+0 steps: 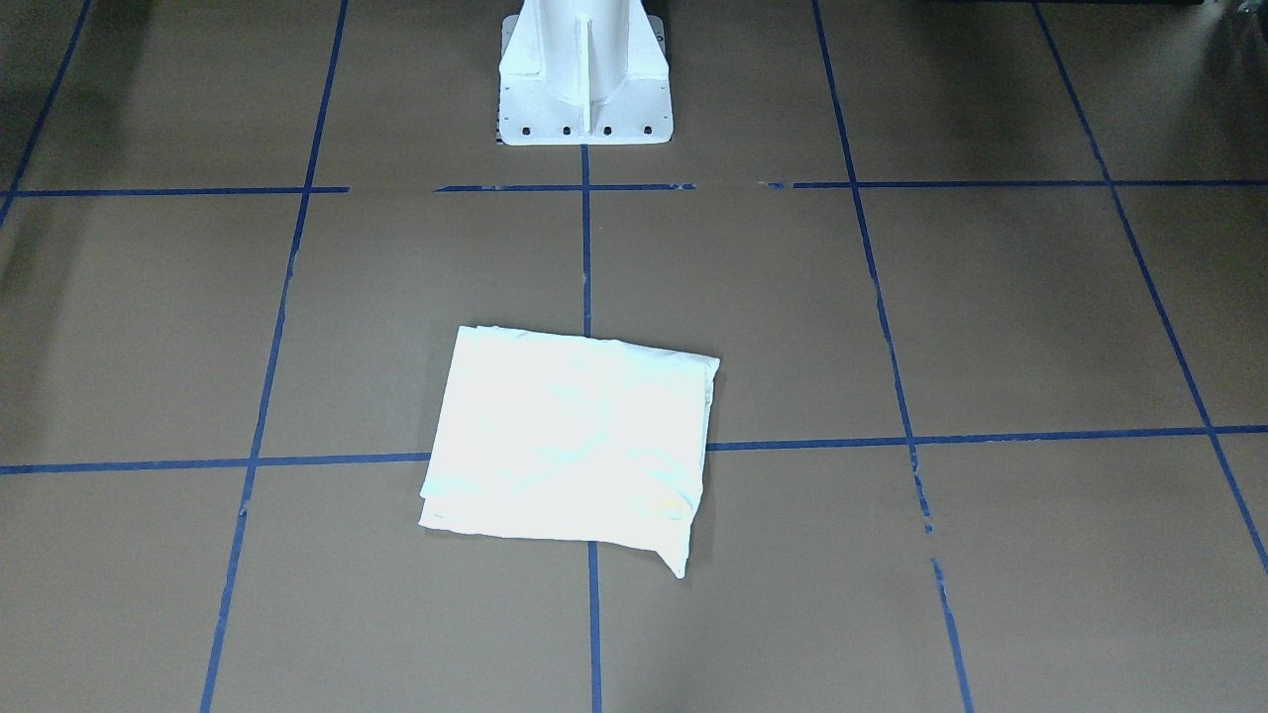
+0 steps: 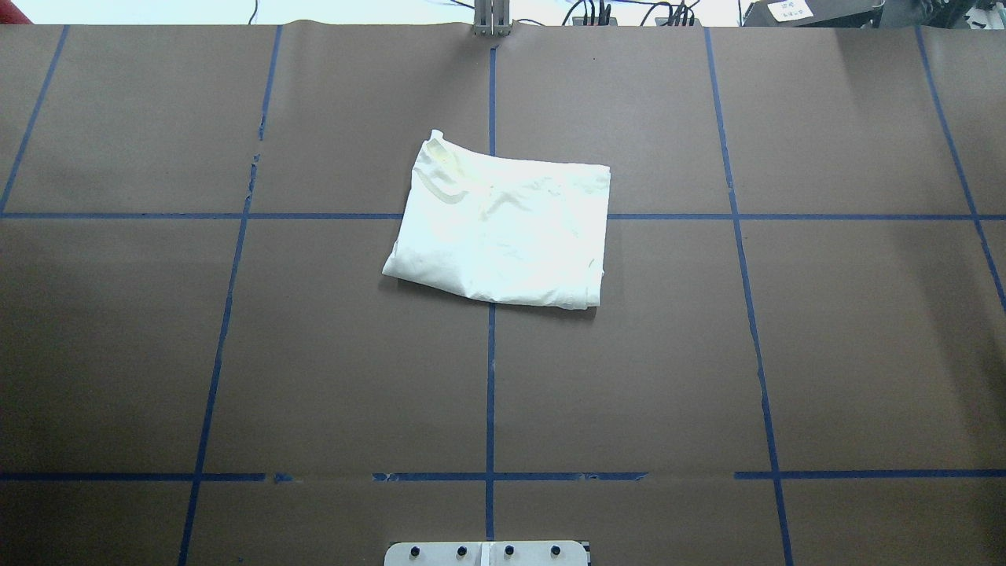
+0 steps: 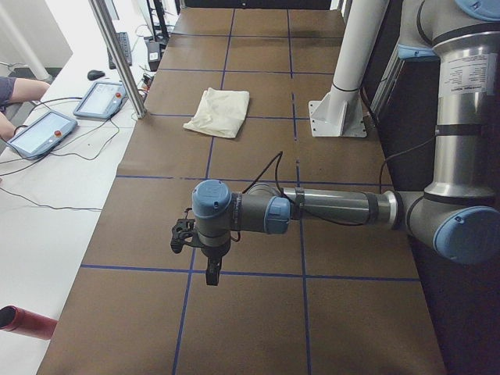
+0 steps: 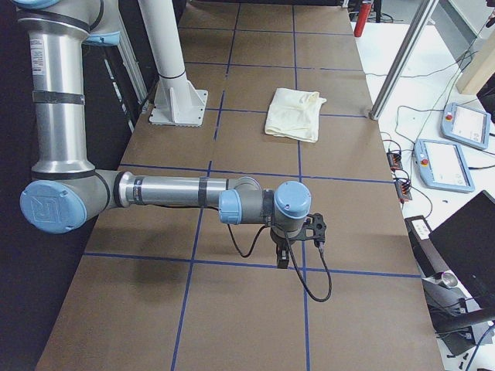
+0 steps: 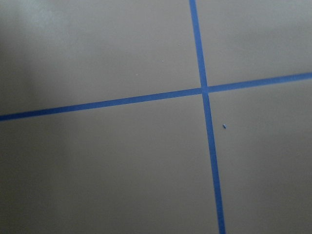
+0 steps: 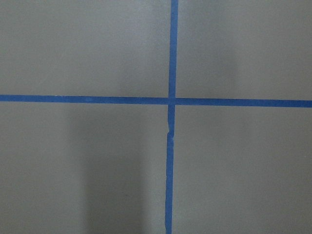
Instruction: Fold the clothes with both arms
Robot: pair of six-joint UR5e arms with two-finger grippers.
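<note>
The cream shirt [image 1: 575,446] lies folded into a compact rectangle on the brown table, plain side up, with no print showing. It also shows in the overhead view [image 2: 503,228], the left side view [image 3: 219,112] and the right side view [image 4: 294,114]. My left gripper [image 3: 209,273] points down over the table's left end, far from the shirt. My right gripper [image 4: 283,259] points down over the right end, also far from it. I cannot tell whether either is open or shut. Both wrist views show only bare table and blue tape.
The white pedestal base [image 1: 584,74] stands at the robot's side of the table, behind the shirt. Blue tape lines [image 2: 490,377] grid the brown table. Teach pendants [image 3: 43,131] [image 4: 441,162] lie on side tables beyond the far edge. A metal post [image 3: 117,55] stands there.
</note>
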